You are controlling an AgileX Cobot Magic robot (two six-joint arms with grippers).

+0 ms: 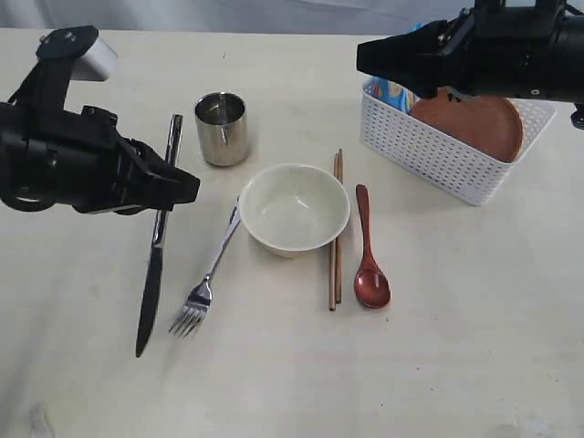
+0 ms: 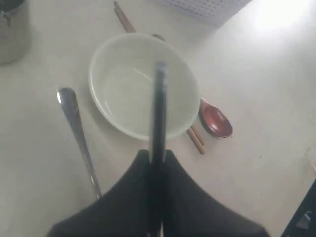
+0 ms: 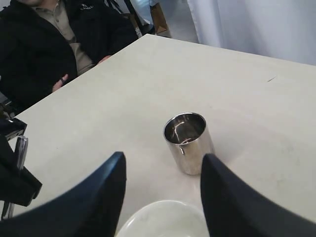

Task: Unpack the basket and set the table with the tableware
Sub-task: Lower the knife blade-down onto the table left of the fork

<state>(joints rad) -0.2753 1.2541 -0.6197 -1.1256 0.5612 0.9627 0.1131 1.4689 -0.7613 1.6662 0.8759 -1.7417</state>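
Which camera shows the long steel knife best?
The exterior view: the long steel knife shows nearly full length, handle to blade tip, clamped in the left end effector. The left wrist view gives a blurred, foreshortened strip; the right wrist view only a short piece.

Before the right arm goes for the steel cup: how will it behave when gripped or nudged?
Steel cup looks polished, so probably slippery to grip. It stands upright and looks empty, so likely light; a push near the rim might tip it, and on its side it could roll. Rigid metal: unlikely to flex or break.
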